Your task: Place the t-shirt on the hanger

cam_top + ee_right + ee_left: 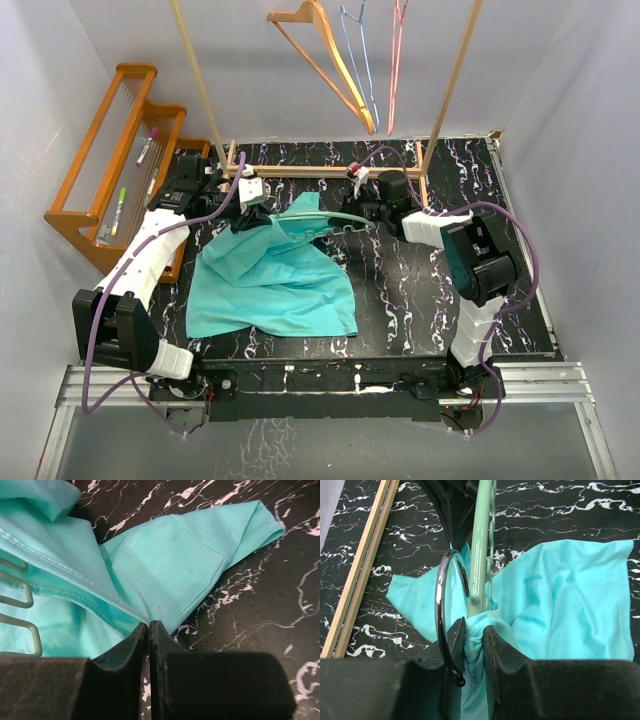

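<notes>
- While pale walls (560, 100) are closing in on three sides, a black table (440, 300) with white marbling is filling the middle of the top view.
- A wooden rail (300, 170) is running along the table's far edge, with two slanting wooden poles (197, 80) rising from it toward the top of the frame.
- An orange wooden hanger (325, 50), a blue wire hanger (358, 50) and a pink wire hanger (397, 50) are hanging at the top centre.
- A wooden rack (110, 150) is leaning at the upper left, just beside the table's left edge.
- The t-shirt (270, 285) is lying crumpled left of centre, its lower hem stopping short of the near edge.
- The hanger (320, 226) is lying across the shirt's upper edge, reaching between the two arms' jaws.
- The left jaws are clenching a fold of the shirt, with the hanger's dark hook (440, 600) curving just beside them.
- The right jaws are pressing fully together at the shirt's edge; whether cloth is pinched between them I cannot tell.
- Bare marbled table is showing to the right of the shirt, down toward the lower right, where the right arm (480, 260) is bending over it.
</notes>
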`<state>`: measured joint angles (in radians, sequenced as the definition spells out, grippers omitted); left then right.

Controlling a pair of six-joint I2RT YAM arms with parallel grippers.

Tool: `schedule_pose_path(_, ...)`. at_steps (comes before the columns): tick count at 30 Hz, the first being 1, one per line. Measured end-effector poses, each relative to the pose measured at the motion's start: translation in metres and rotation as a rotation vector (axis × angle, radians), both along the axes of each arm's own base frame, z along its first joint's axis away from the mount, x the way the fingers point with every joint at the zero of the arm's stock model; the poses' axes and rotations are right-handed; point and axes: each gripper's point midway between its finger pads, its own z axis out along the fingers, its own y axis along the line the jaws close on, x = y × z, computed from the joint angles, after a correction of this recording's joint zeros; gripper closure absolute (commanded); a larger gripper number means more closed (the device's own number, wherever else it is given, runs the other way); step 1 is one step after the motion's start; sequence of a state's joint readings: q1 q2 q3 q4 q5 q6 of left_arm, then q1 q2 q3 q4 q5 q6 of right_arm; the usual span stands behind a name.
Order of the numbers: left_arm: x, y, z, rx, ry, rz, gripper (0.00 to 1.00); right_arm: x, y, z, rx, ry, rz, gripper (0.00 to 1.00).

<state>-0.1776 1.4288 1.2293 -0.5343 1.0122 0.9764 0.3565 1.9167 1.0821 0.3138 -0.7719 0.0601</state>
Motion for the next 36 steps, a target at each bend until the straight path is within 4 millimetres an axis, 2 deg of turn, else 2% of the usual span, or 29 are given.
schedule_pose_path(4,0.008,0.004,-0.006,0.014,-0.010,0.038,1.00,0.007,-0.008,0.006,-0.007,-0.019,-0.034,0.92)
schedule_pose_path(22,0.024,0.011,-0.004,0.037,-0.083,0.122,1.00,0.017,-0.021,-0.001,-0.063,-0.006,-0.124,0.92)
schedule_pose_path(36,0.041,0.021,-0.011,0.087,-0.144,0.188,1.00,0.029,-0.039,0.025,-0.070,-0.057,-0.204,0.92)
